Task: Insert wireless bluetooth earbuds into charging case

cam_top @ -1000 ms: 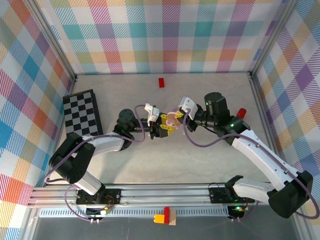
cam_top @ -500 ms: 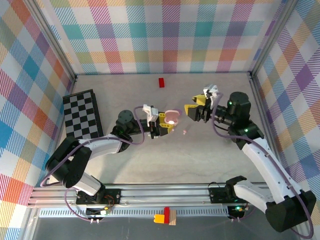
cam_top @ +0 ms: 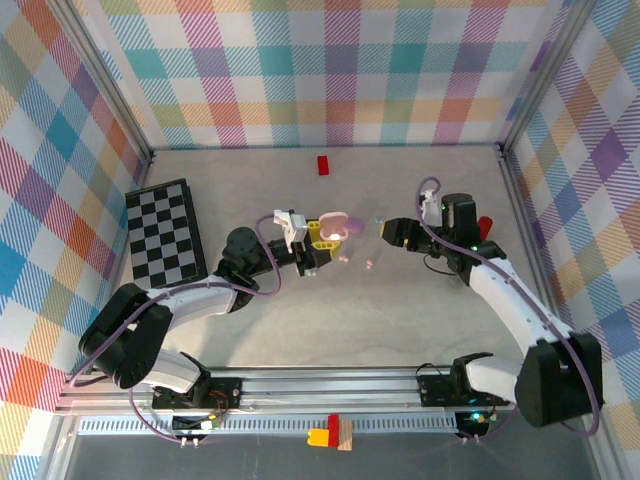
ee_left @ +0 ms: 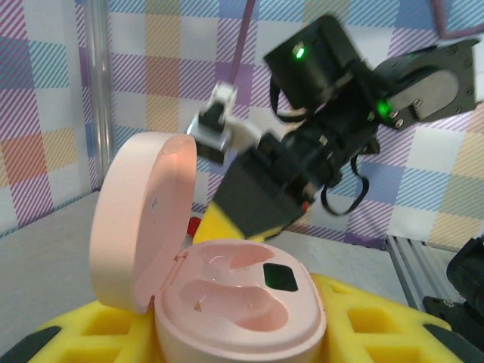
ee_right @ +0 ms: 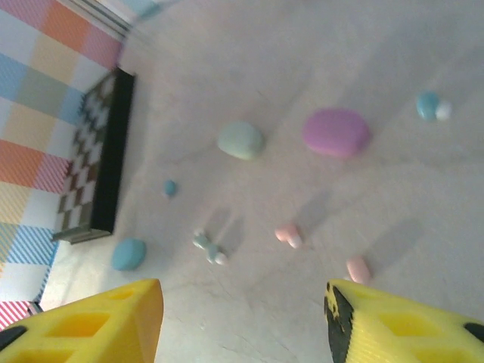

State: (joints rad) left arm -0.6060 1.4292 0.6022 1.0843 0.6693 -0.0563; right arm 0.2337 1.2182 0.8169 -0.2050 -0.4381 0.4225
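Currently the left gripper is clamped on the pink charging case and holds it above the table with the lid swung open. Both wells look empty. The right gripper has its fingers apart with nothing between them and looks down on two pink earbuds lying loose on the table, just beside each other.

Likely faults:
- Each bud is tiny and lies flat. A finger landing off centre would probably push it aside rather than pinch it.
- A skewed pinch could let the bud drop in transit or meet the well at the wrong angle.
- Pressing down on the case could twist it in the left grip or knock the lid shut.
- The two grippers stand near each other, so a hasty approach risks contact.

Clearance: bare table surrounds the pink buds. The mint earbud, lilac case and mint case lie apart from them. The checkerboard and the walls are well apart.
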